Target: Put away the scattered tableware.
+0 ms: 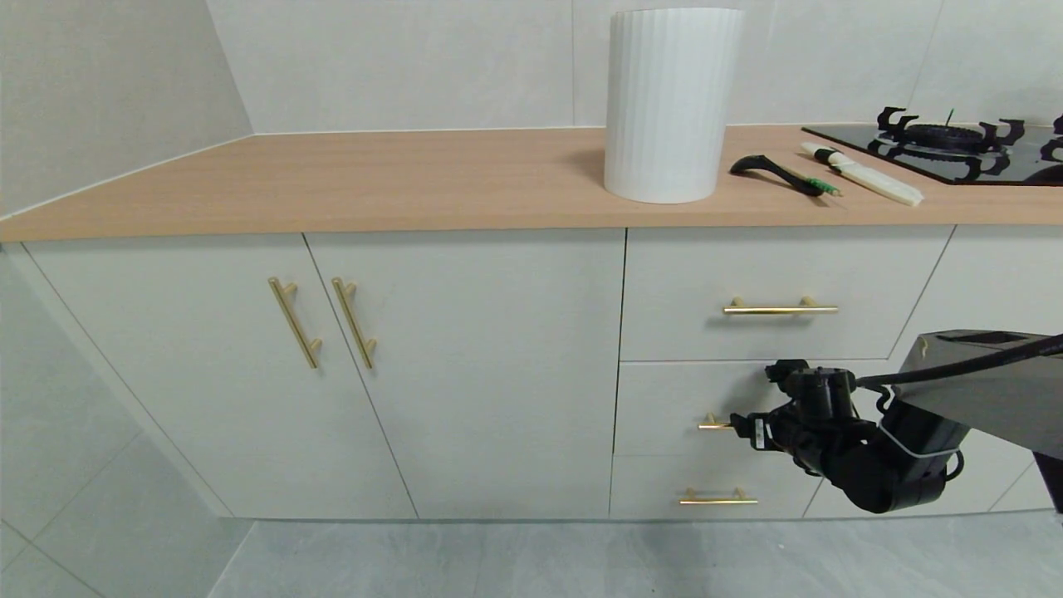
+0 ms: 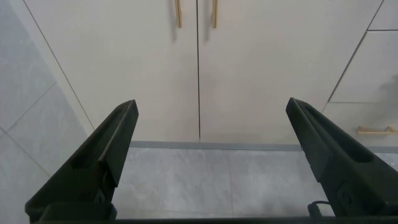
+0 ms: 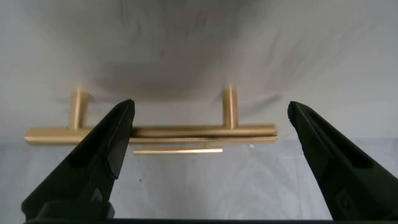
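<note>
Right gripper (image 3: pixel 210 107): jaws spread, squared to the middle drawer handle (image 3: pixel 186 132), its long axis lying across the gap
Left gripper (image 2: pixel 211 107): spread, low before the cabinet doors (image 2: pixel 199 62)
Tableware (image 1: pixel 781 174): on the counter (image 1: pixel 374 178) above, beside the stove (image 1: pixel 947 145); right arm nearer

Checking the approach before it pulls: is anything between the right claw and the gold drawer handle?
Nothing visible. The open right claw faces the handle directly, drawer front behind it.
</note>
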Controlling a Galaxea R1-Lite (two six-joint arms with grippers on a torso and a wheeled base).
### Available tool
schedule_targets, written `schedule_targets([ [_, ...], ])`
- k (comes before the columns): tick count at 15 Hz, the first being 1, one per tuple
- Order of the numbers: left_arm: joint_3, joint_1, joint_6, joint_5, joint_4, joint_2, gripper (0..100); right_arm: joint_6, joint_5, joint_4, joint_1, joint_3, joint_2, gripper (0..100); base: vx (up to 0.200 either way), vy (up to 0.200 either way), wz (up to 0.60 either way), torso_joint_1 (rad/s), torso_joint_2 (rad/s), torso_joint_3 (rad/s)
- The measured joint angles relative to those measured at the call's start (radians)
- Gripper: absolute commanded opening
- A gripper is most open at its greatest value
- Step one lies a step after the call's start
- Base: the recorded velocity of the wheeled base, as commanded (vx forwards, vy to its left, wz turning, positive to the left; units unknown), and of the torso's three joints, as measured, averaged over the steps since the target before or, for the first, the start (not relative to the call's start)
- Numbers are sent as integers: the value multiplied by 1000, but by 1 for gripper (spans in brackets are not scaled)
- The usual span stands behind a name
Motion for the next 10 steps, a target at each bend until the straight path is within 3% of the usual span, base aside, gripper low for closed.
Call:
schedule_targets([
  [10, 0, 0, 0, 0, 0, 0, 100, -11, 0, 17, 0, 31, -15, 100, 0, 0, 0, 0, 0, 0],
])
